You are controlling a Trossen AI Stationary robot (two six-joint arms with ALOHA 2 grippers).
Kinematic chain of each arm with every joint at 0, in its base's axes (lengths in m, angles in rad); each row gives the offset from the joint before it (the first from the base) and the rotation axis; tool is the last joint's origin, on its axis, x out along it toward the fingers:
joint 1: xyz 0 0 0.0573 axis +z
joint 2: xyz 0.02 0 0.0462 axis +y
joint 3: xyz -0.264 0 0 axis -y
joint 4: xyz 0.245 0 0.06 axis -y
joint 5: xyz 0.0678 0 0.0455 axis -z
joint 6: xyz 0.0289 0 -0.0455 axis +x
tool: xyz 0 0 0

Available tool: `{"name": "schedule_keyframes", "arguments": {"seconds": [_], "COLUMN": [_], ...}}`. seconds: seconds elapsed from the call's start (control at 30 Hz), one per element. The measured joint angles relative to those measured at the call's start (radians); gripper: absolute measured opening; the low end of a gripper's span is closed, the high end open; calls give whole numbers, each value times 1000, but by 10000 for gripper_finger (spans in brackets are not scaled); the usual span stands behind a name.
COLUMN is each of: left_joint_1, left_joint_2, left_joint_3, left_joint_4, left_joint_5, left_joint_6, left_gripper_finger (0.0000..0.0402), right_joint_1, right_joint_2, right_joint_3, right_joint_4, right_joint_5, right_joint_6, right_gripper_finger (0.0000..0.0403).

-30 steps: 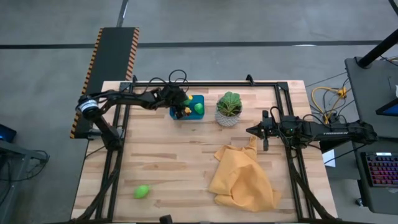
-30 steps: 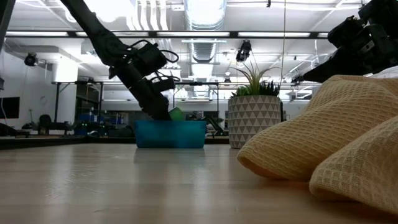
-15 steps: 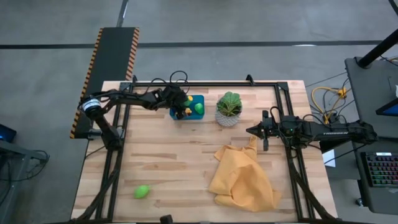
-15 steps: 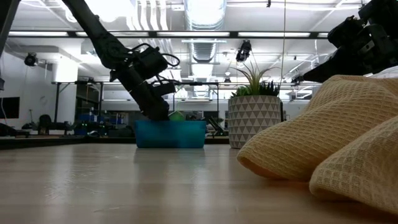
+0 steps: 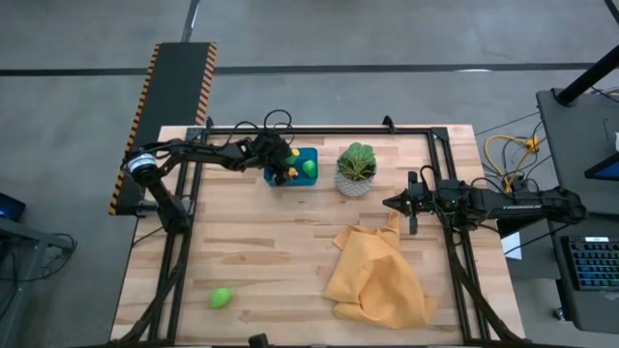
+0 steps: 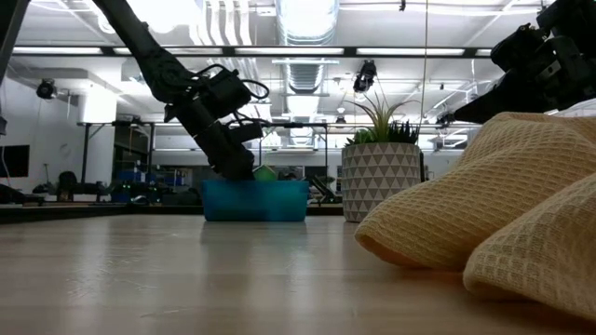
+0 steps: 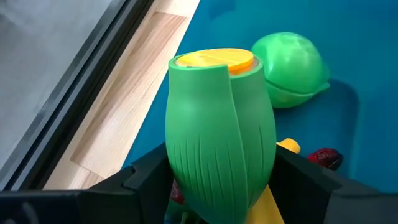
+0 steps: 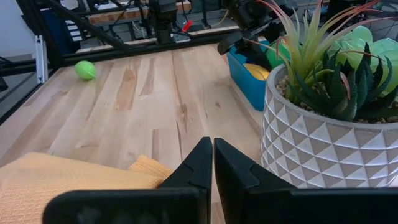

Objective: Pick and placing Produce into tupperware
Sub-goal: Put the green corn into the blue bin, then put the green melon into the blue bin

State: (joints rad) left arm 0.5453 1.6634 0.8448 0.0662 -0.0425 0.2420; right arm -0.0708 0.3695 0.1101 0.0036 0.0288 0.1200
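The left end effector (image 5: 281, 166) reaches into the teal container (image 5: 311, 155), which sits near the worktop's far edge, just beside the white patterned plant pot (image 5: 355, 184). Its fingers are clamped on a green ribbed toy vegetable with a yellow top (image 7: 221, 134), held over the container's floor. Inside the container lie a round green piece (image 7: 291, 70), a small red piece (image 7: 323, 158) and part of a yellow piece (image 7: 288, 147). In the low view the arm slants down into the container (image 6: 255, 200) with a bit of green showing above the wall.

The right end effector (image 5: 410, 205) waits near the worktop's right edge, its fingers pressed together, beside the far end of a crumpled yellow cloth (image 5: 377, 275).

One green piece of produce (image 5: 221, 298) lies alone near the worktop's near left corner, well apart from the container.
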Motion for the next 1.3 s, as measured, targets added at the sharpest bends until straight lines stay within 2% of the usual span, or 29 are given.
{"name": "schedule_keyframes", "arguments": {"seconds": [0.27,0.37,0.57,0.77,1.1,1.3], "left_joint_1": [0,0,-7,-32,-130,-211], "left_joint_2": [-3,-8,-12,-32,-246,-434], "left_joint_3": [0,1,17,28,47,34], "left_joint_4": [-7,-14,-82,-132,-118,-103], "left_joint_5": [4,8,10,15,32,119], "left_joint_6": [-27,-47,-67,-53,-42,-40], "left_gripper_finger": [226,247,316,331,331,331], "right_joint_1": [0,0,0,0,0,0], "right_joint_2": [0,0,0,0,0,0], "right_joint_3": [0,0,0,0,0,0], "right_joint_4": [0,0,0,0,0,0], "right_joint_5": [0,0,0,0,0,0], "right_joint_6": [0,0,0,0,0,0], "right_gripper_finger": [9,9,9,9,9,9]}}
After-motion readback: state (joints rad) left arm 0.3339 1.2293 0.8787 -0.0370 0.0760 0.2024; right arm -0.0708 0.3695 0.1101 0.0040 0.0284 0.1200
